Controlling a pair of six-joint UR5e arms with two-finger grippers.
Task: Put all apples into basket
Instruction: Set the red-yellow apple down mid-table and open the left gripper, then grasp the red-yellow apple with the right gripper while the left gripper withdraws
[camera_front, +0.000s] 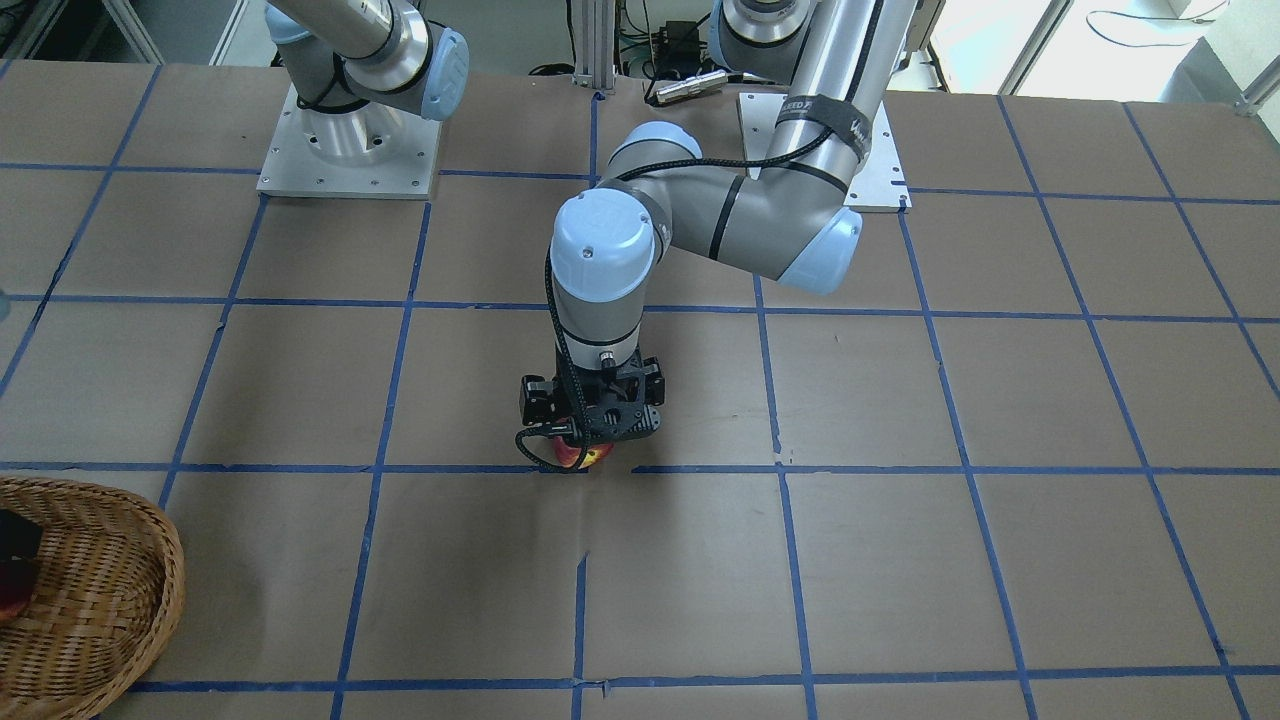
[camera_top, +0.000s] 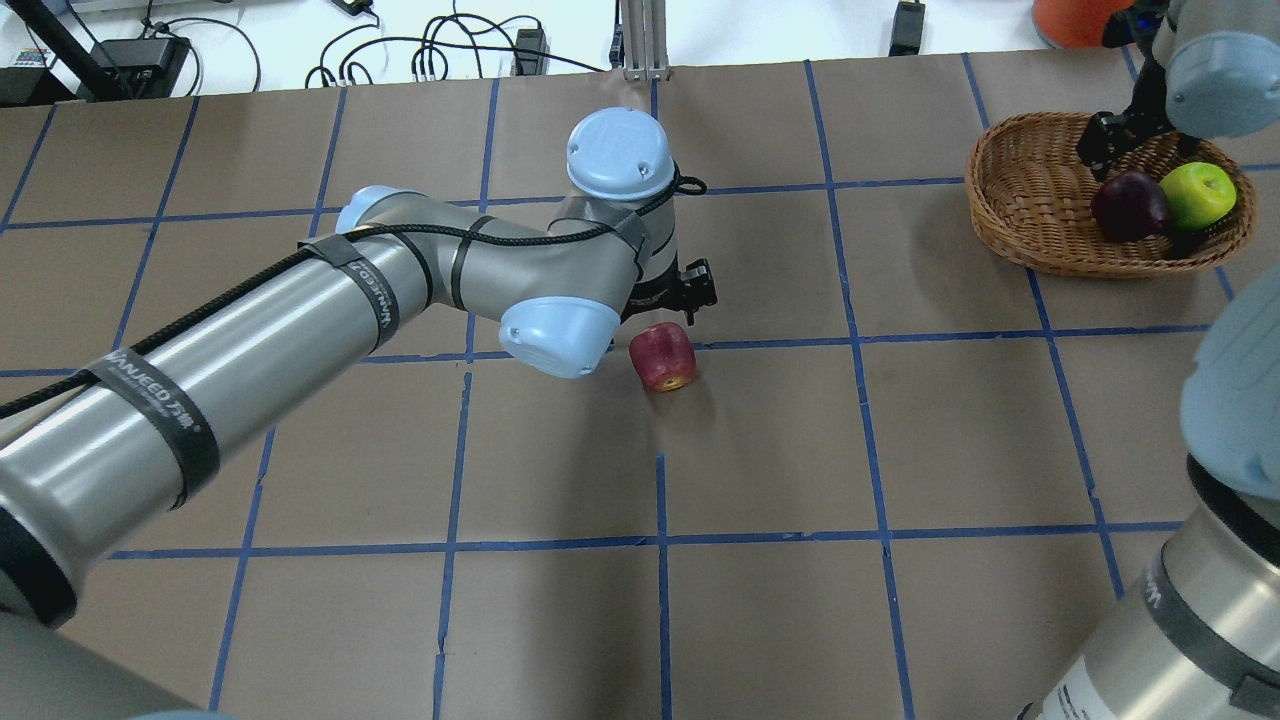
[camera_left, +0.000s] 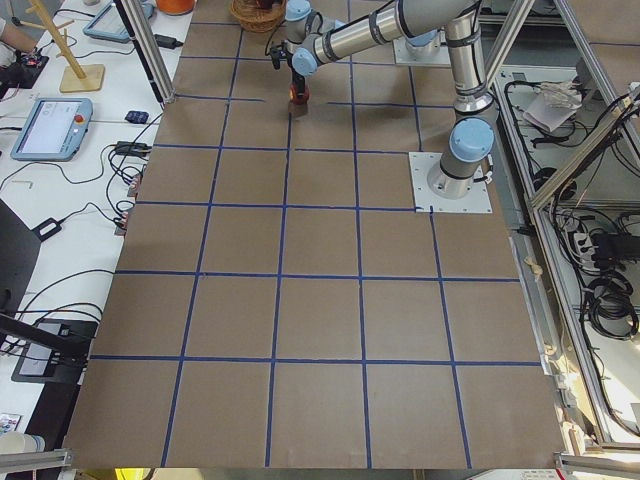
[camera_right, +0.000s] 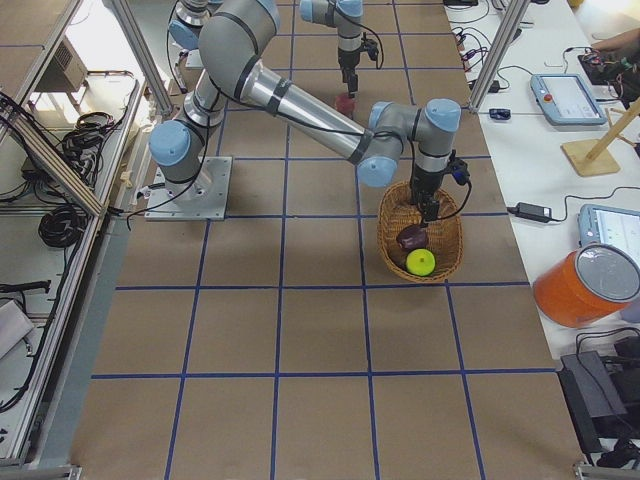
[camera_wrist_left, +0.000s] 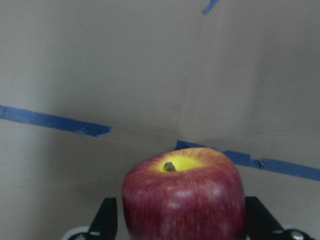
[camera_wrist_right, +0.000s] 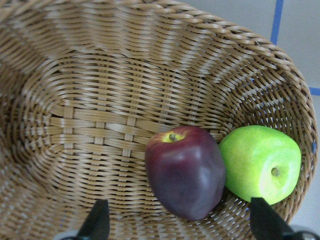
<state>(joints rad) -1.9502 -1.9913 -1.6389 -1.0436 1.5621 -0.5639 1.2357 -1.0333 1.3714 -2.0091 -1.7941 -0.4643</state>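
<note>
The lighter red apple (camera_top: 662, 357) with a yellow stem end (camera_wrist_left: 182, 195) sits on the brown table near its middle. My left gripper (camera_wrist_left: 180, 217) reaches down over it, one finger (camera_wrist_left: 107, 217) on each side, open. In the front view the apple (camera_front: 585, 458) peeks out under that gripper (camera_front: 585, 445). The wicker basket (camera_top: 1010, 200) stands at the far right. The maroon apple (camera_wrist_right: 185, 170) and the green apple (camera_wrist_right: 260, 162) lie in it side by side. My right gripper (camera_wrist_right: 180, 220) hovers open and empty above the basket (camera_wrist_right: 100, 100).
The arm bases (camera_front: 350, 140) stand at the robot's edge of the table. An orange container (camera_right: 585, 285) and tablets (camera_right: 565, 95) sit on a side bench beyond the basket. Blue tape lines (camera_top: 660, 540) grid the table.
</note>
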